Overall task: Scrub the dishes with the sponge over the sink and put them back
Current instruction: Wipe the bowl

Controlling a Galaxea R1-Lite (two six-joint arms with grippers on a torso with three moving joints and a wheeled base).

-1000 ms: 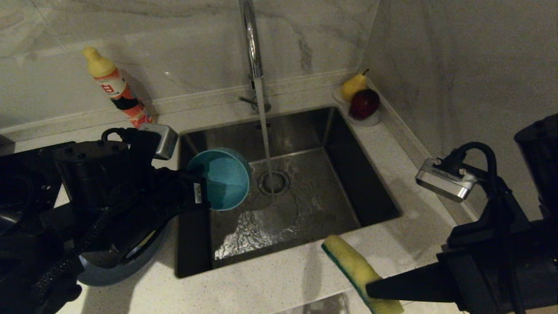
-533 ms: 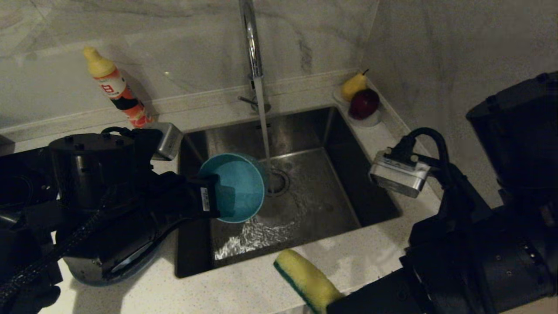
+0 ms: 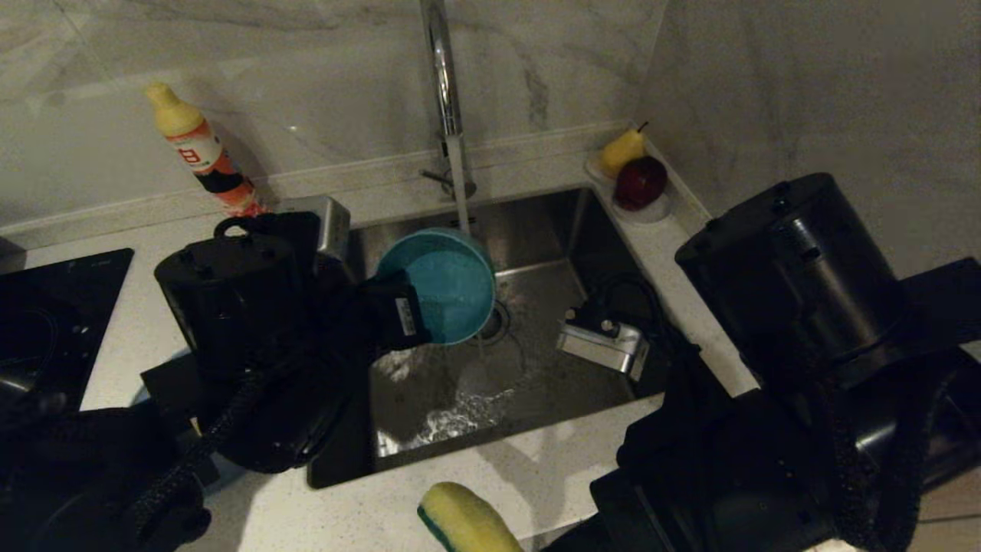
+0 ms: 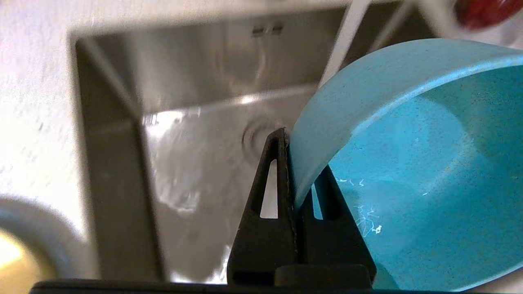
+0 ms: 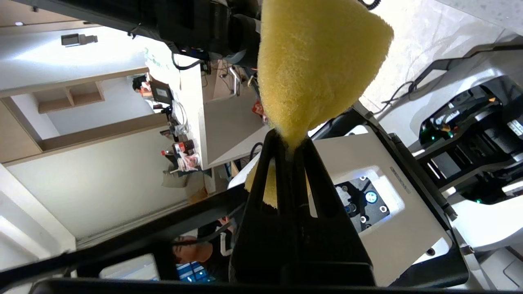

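Left gripper (image 4: 295,163) clenched on rim of teal-blue bowl (image 3: 441,285), held tilted above the sink (image 3: 605,368), just left of drain, under the faucet stream. Right gripper (image 5: 291,151) pinches sponge (image 3: 464,525) at near counter edge, forearm crossing sink's right rim.

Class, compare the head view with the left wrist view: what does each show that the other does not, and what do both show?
Only the head view shows the sponge at the near counter edge, the soap bottle, the pear and the right arm's bulk.

Only the left wrist view shows the left gripper shut on the bowl's wall, one finger outside and one inside, and the speckled inside of the bowl.

Both show the teal bowl held over the sink, the running water and the drain.
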